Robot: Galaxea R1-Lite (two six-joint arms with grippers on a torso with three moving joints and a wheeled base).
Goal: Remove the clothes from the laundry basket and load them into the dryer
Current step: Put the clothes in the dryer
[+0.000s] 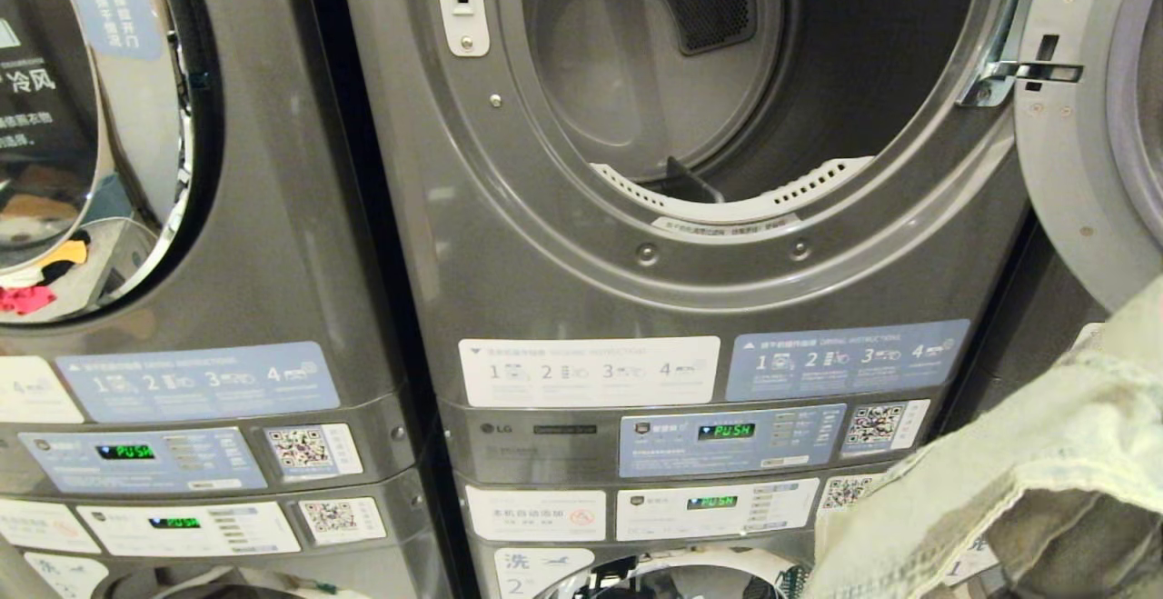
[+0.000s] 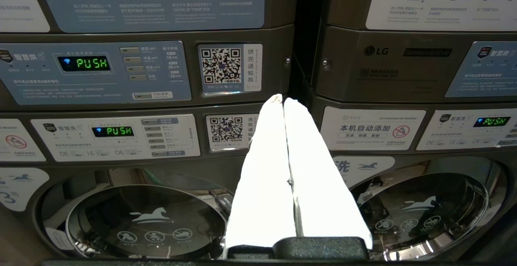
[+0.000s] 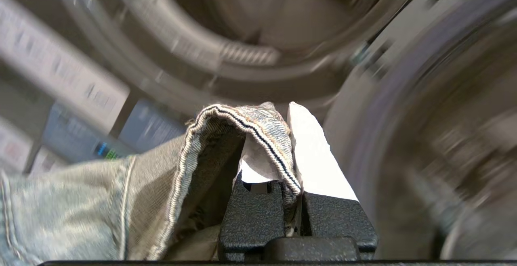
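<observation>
The dryer [image 1: 563, 244] stands straight ahead with its drum open and empty. Its round door [image 1: 1081, 126] is swung out to the right. A pale blue denim garment [image 1: 1027, 481] rises at the lower right of the head view, below and to the right of the opening. My right gripper [image 3: 282, 108] is shut on this garment [image 3: 80, 209], with a stitched hem folded over one finger, and it points up toward the drum [image 3: 250, 24]. My left gripper [image 2: 282, 98] is shut and empty, facing the control panels low down. The laundry basket is out of view.
A second stacked machine [image 1: 273, 217] with a closed glass door [image 1: 91, 126] stands to the left. Control panels [image 1: 727, 440] run below the dryer opening. Two closed washer doors [image 2: 145, 221] [image 2: 424, 209] sit under them.
</observation>
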